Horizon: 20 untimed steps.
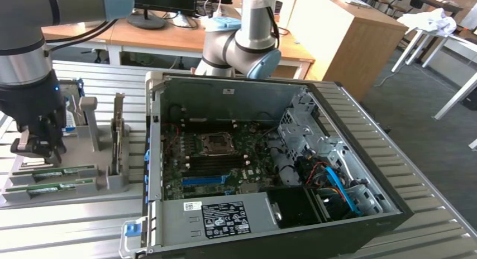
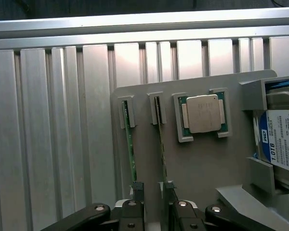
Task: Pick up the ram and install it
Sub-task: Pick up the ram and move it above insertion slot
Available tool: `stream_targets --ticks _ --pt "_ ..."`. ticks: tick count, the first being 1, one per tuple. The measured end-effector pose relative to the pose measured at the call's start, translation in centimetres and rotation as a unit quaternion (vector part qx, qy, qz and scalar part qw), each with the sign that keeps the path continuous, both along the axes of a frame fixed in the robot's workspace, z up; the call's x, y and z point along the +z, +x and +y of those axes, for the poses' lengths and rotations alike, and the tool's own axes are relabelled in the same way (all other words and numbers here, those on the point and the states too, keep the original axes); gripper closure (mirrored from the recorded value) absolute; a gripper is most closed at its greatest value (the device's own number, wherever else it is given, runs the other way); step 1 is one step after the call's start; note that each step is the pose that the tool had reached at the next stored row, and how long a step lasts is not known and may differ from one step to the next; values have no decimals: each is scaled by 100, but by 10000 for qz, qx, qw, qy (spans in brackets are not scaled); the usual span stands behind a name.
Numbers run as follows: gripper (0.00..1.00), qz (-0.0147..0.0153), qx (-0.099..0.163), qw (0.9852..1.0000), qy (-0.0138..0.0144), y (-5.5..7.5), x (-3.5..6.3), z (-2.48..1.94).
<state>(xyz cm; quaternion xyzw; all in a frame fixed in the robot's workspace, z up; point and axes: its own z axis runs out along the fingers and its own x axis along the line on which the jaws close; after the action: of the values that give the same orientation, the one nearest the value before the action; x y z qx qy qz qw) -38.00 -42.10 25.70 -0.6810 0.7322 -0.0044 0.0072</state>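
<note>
Exterior view: the hand (image 1: 39, 152) hung at the exterior view's left, its fingers spread and pinching nothing, just above the grey holder (image 1: 104, 183) on the ribbed metal tabletop (image 1: 75, 228). Below it stood a ram stick (image 1: 53, 173) and, just beside it on the camera's side, a second ram stick (image 1: 53, 186). Each was a long, narrow green board with a pale label and small dark chips, set on its long edge in a slot of the holder. Their long axes lay parallel, running from the exterior view's left to its right, toward the open computer case (image 1: 417, 211) that stood beside the holder. An expansion card (image 1: 117, 139) stood upright at the holder's case-side end.

Wrist view: both sticks showed edge-on as thin green lines, the ram stick (image 2: 161, 144) next to the silver processor (image 2: 202, 113) and the second ram stick (image 2: 130, 144) on its other side, apart and parallel. Each ran from a small grey end bracket toward the hand (image 2: 153, 192). The fingers (image 2: 137, 190) stood apart, one over the near end of each stick; whether they touched could not be told. A hard drive (image 2: 282, 144) lay beyond the processor.
</note>
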Motion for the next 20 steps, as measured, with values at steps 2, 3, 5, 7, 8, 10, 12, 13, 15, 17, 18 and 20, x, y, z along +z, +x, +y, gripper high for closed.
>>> stream_targets --ticks 2,3,5,7,8,10,12,13,15,17,18,20 --pt "70 0 0 10000 0 0 -1 -24" --pt "70 0 0 10000 0 0 0 -36" --pt "70 -1 0 10000 1 0 -1 -59" --pt "70 0 0 10000 0 0 0 -84" --pt "70 0 0 10000 0 0 0 -97" --pt "70 0 0 10000 0 0 0 -120" --pt "70 0 0 10000 0 0 0 -142" --pt "70 0 0 10000 0 0 0 -152" --pt "70 0 0 10000 0 -1 0 -161" --pt "70 0 0 10000 1 0 0 -160" --pt "70 0 0 10000 1 0 0 -161" --pt "70 0 0 10000 1 0 -1 -161"
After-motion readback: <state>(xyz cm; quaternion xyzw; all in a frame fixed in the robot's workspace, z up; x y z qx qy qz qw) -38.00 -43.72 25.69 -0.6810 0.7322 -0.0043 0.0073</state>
